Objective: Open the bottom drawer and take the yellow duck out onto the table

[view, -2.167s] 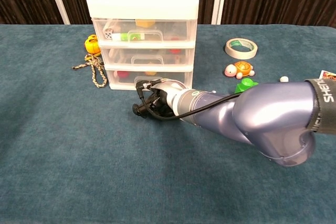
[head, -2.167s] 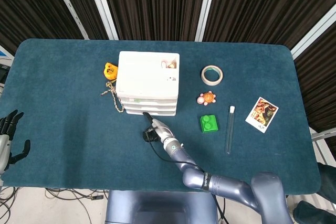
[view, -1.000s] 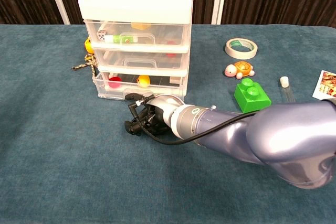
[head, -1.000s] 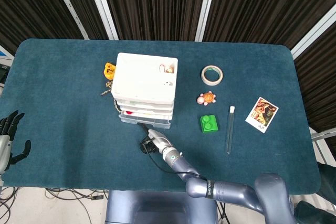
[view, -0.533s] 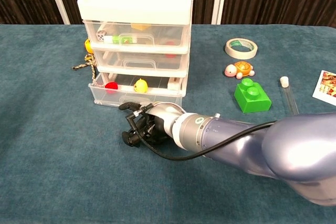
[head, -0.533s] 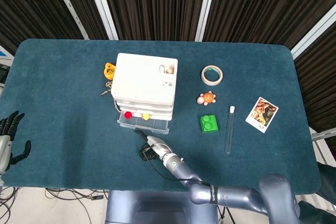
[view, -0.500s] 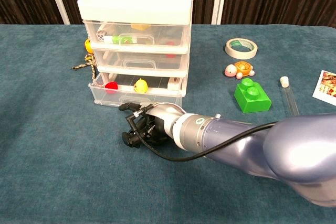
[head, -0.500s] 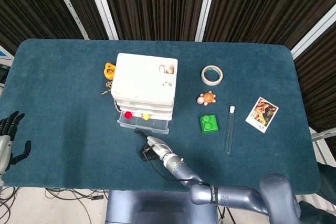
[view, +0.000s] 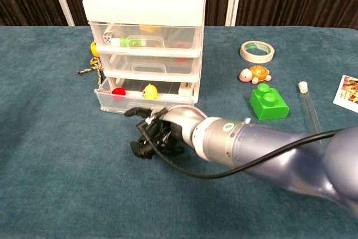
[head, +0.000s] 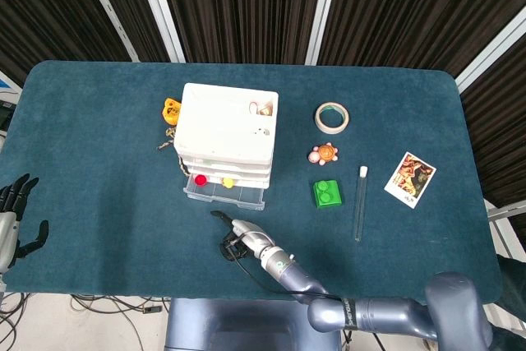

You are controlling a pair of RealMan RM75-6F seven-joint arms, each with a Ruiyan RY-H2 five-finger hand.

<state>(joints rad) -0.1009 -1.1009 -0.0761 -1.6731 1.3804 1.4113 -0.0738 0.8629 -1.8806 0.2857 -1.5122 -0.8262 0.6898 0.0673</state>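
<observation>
Yellow duck (view: 149,91) sits in the bottom drawer (view: 146,104), which we have just pulled open. Our right hand (view: 157,134) has let go and drawn back in front of it, fingers curled on nothing; next, reach in.

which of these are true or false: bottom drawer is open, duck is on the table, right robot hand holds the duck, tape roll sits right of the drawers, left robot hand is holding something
1. The bottom drawer is open. True: it is pulled out in front of the two above it.
2. The duck is on the table. False: it sits inside the bottom drawer, beside a red ball.
3. The right robot hand holds the duck. False: it is in front of the drawer, apart from the duck, with nothing in it.
4. The tape roll sits right of the drawers. True.
5. The left robot hand is holding something. False: it is at the table's edge, fingers apart, holding nothing.
</observation>
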